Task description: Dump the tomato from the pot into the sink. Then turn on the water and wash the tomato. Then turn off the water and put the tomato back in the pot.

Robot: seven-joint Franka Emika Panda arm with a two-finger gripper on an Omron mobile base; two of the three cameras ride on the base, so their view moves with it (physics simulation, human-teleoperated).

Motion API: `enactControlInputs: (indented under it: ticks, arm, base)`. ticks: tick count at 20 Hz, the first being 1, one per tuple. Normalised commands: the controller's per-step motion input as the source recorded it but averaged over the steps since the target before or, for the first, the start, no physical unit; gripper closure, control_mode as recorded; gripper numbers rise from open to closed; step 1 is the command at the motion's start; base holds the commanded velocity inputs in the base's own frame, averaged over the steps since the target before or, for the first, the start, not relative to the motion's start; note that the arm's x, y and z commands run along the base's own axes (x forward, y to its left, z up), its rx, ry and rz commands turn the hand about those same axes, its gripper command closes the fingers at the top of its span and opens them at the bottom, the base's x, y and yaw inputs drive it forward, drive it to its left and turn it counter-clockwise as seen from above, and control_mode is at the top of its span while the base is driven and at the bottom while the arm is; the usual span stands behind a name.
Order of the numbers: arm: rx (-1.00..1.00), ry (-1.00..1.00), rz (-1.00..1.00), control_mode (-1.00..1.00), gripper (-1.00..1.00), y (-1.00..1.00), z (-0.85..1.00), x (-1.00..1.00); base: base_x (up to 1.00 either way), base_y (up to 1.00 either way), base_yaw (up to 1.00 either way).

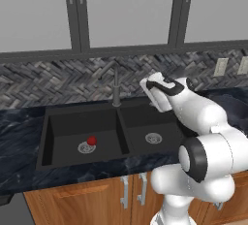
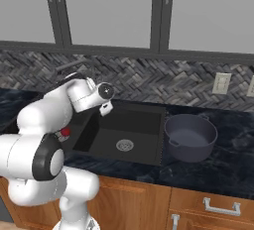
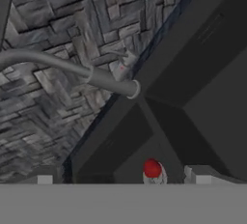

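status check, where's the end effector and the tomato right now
End effector open, empty, above the sink, facing the faucet. Tomato in left basin by the drain. Pot empty on counter, right of sink. Nothing in the way.

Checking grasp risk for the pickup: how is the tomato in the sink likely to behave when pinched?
The tomato is a small glossy ball, so it probably rolls if nudged. Resting by the drain in the left basin, it may slip from the fingers.

Arm (image 1: 203, 122) was bent fwd, wrist turned sideways. Gripper (image 3: 123, 178) was wide open w/ nothing between the jaws.
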Motion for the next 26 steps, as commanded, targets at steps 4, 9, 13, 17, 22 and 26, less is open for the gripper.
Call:
enactControlInputs:
  ticks: [4,9,13,17,22,26]
  arm:
    - [-0.16,0.26,0.27,-1.0,-1.0,0.41,0.33,-0.35]
    - [-0.14,0.29,0.3,-1.0,-1.0,0.45,0.18,-0.23]
    - [-0.12,0.11,0.3,-1.0,-1.0,0.3,-0.09,-0.23]
    - [-0.1,0.06,0.24,-1.0,-1.0,0.34,-0.3,-0.19]
    - [-0.07,-0.02,0.09,-1.0,-1.0,0.39,-0.28,-0.39]
    - [-0.06,-0.01,0.0,-1.0,-1.0,0.48,-0.27,-0.25]
  base:
    - [0.0,0.0,0.0]
    - [0.0,0.0,0.0]
    - [0.0,0.0,0.0]
    - [0.0,0.0,0.0]
    - [0.0,0.0,0.0]
    - [0.0,0.0,0.0]
